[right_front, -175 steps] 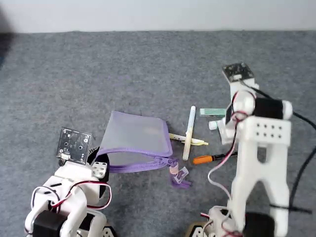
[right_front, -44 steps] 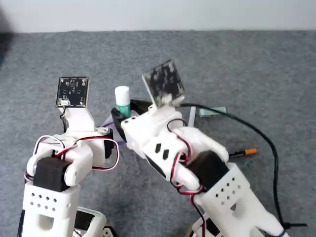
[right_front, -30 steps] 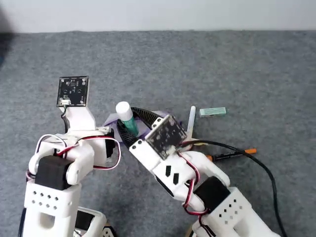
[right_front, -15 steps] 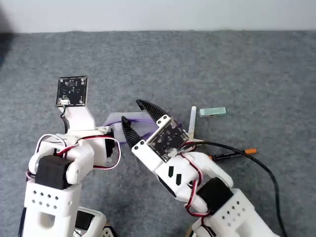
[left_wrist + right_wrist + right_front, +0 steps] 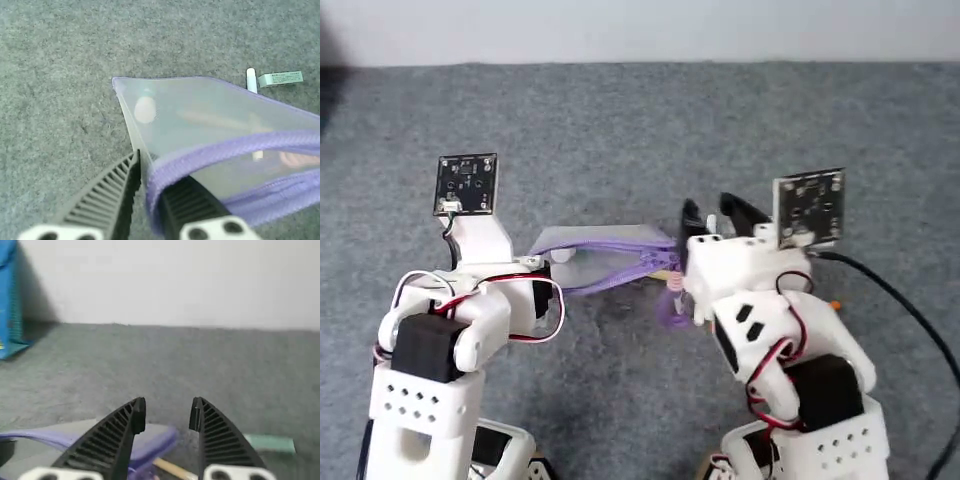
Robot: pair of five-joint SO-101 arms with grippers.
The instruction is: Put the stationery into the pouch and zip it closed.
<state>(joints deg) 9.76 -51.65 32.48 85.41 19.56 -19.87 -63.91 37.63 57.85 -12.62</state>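
Pouch [image 5: 605, 258], translucent with purple zip, lies mid-table [image 5: 620, 120], one end pinched in the closed fingers of the left gripper [image 5: 145, 175]; a pale item inside, possibly a glue stick [image 5: 145, 109]. Right gripper [image 5: 167, 415] hovers at the pouch's other end, fingers apart and empty. Green eraser [image 5: 282, 78] and white pen [image 5: 251, 80] lie on the table just beyond the pouch.
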